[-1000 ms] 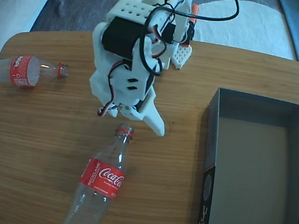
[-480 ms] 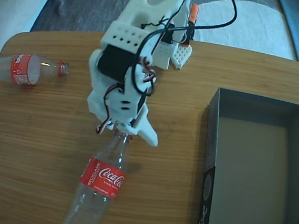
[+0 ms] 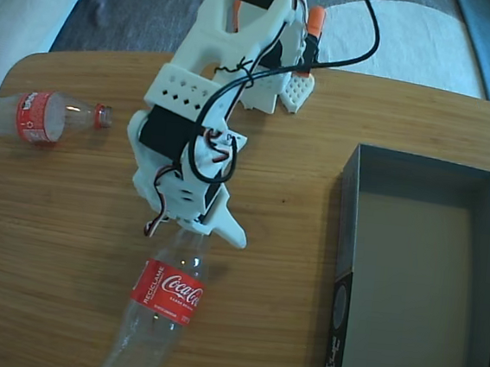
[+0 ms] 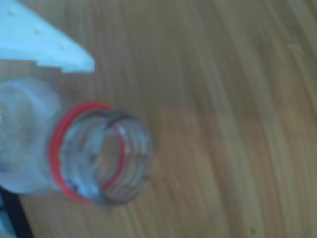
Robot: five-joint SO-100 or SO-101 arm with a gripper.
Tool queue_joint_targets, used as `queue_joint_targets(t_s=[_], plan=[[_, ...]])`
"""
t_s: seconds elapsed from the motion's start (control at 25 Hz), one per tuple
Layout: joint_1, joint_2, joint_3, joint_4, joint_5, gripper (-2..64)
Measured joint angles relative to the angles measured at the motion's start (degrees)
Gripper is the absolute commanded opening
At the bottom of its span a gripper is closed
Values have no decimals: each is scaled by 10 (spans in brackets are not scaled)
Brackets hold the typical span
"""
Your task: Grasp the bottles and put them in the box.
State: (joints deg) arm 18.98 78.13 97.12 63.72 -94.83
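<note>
1. In the fixed view, the white printed arm [image 3: 202,136] is reaching from the far edge of the wooden table [image 3: 48,243] toward the camera, folded at the elbow and pitching its wrist steeply downward.
2. The pincer [image 3: 193,230] is hanging right over the neck of the nearer bottle [image 3: 164,301], with one white finger [image 3: 227,230] pointing down and to the right, just beside the bottle's shoulder.
3. Black cables [image 3: 223,138] are looping across the forearm and trailing off past the table's far edge.
4. The nearer bottle is lying on its side on the table, running from under the pincer down toward the bottom edge of the fixed view, its red label sitting well below the fingertips.
5. In the wrist view, the open, capless mouth [image 4: 116,158] of that bottle, with its red neck ring, is showing large and blurred at lower left, and a white finger [image 4: 44,42] is sitting just above it at the top left corner.
6. The jaws are spread wide open; only one finger is showing clearly, and no clamping on the neck is visible.
7. The second bottle [image 3: 47,117] is lying on its side well to the left of the pincer, near the table's left edge.
8. The box [image 3: 347,245] is standing well to the right of the pincer, with nothing in it.
</note>
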Motion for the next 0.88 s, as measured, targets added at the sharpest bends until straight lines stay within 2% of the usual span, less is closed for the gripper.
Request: queue_joint_targets(t_s=[0.24, 0.52, 0.72, 0.88], plan=[[0, -27, -1, -44, 0, 512], [-8, -28, -1, -46, 2, 503], [-18, -28, -1, -46, 4, 370], [-18, -28, -1, -46, 4, 296]])
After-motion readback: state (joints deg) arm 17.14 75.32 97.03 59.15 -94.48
